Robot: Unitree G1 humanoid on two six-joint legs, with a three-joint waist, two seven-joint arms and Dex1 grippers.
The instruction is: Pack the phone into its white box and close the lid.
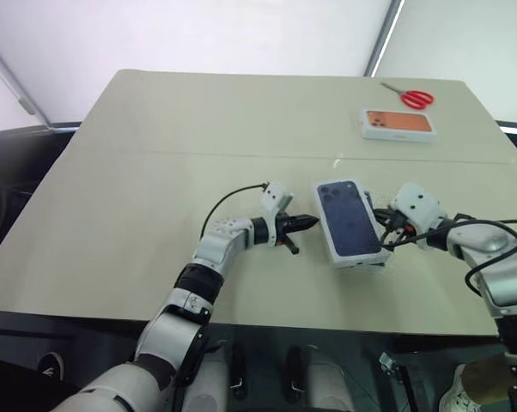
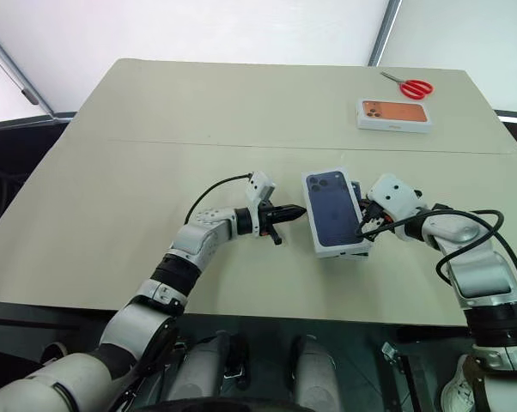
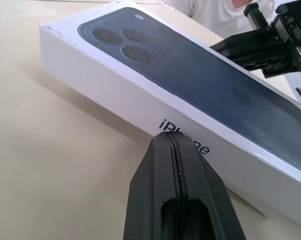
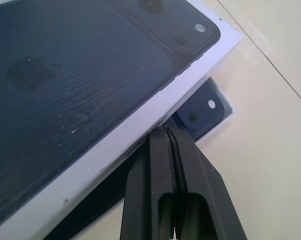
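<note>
White cardboard, dark blue print: the lid (image 1: pixel 351 221) sits just right of centre in the frame, lying skewed over the box (image 4: pixel 221 119) rather than seated. From my right wrist I can see why. One corner of the tray sticks out from under the lid's edge, and the phone (image 4: pixel 199 111) lies in it with its camera bump showing. So the phone is in, the cover is on top but crooked, and closing is the step in hand.

My left gripper (image 1: pixel 303 223) is clenched with nothing in it, pointing at the lid's long left side, its tip near or at the wall by the lettering; I cannot tell whether it touches. My right gripper (image 4: pixel 166 137) is also pressed shut and empty, its tip up against the lid's opposite edge, right where the tray peeks out.

Next, I judge, comes a squaring move: nudge the lid from both sides until its walls line up with the tray all round, then press down so it slides home. Push too hard from one side and the whole stack may just skate across the table (image 1: pixel 155 172).

Upper right of the frame, well apart, lie an orange-print box (image 1: pixel 398 124) and red scissors (image 1: pixel 410 96).
</note>
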